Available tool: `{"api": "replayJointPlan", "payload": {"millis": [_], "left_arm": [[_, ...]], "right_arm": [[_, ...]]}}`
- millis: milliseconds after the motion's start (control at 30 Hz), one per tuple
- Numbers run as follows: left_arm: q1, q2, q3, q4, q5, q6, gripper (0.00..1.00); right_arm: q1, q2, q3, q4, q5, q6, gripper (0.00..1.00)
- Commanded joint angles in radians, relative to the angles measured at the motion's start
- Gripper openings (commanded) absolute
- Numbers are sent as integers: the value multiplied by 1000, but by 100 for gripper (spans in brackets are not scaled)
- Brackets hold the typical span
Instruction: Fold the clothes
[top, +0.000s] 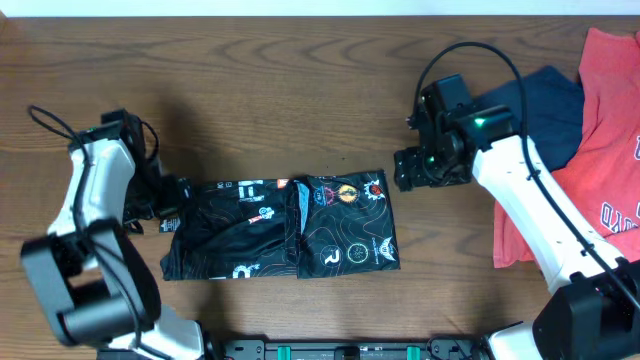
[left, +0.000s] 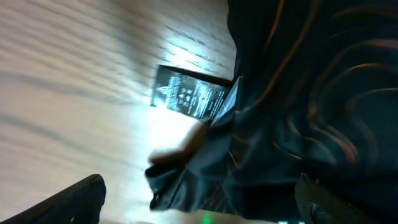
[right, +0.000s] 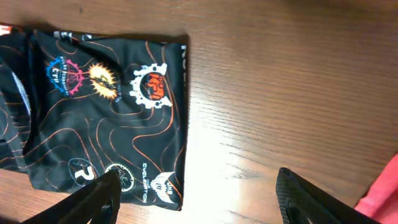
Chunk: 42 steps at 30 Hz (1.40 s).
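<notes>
On the wooden desk (top: 300, 90) the black jersey (top: 285, 228) lay folded into a rectangle near the front edge. The left hand (top: 168, 205) gaped empty at its left end; the right hand (top: 410, 168) hung open and empty beside its top-right corner.

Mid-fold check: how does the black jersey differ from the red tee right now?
The black jersey is folded into a compact rectangle mid-table; the red tee lies loosely spread at the right edge, partly cropped. The jersey shows orange contour lines and logos; the tee is plain red with lettering. The jersey lies alone; the tee touches a navy garment. Both rest on the table.
</notes>
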Motion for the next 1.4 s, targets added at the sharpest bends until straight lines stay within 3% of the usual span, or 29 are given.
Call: {"api": "replayJointPlan", "payload": {"millis": [0, 267, 333, 433, 600, 733, 800, 1133, 1267, 1367], "left_arm": [[9, 55, -13, 14, 24, 106, 99], [8, 160, -30, 46, 33, 114, 98], [9, 172, -44, 65, 70, 114, 91], [5, 173, -57, 80, 105, 114, 66], [3, 173, -57, 107, 115, 98, 44], [2, 173, -57, 130, 116, 57, 15], [2, 173, -57, 137, 122, 57, 6], [1, 173, -57, 187, 177, 59, 6], [1, 173, -57, 219, 290, 111, 6], [3, 173, -57, 248, 296, 116, 6]], "right_arm": [[-6, 5, 1, -2, 7, 18, 79], [-6, 5, 1, -4, 9, 18, 80], [-6, 5, 0, -5, 11, 18, 80], [-6, 5, 0, -4, 11, 18, 80], [-6, 5, 0, -5, 11, 19, 80], [-6, 5, 0, -5, 11, 19, 80], [-6, 5, 0, -4, 13, 18, 80], [-6, 5, 0, 2, 22, 18, 80], [-6, 5, 0, 3, 25, 19, 80], [-6, 5, 0, 3, 25, 19, 80]]}}
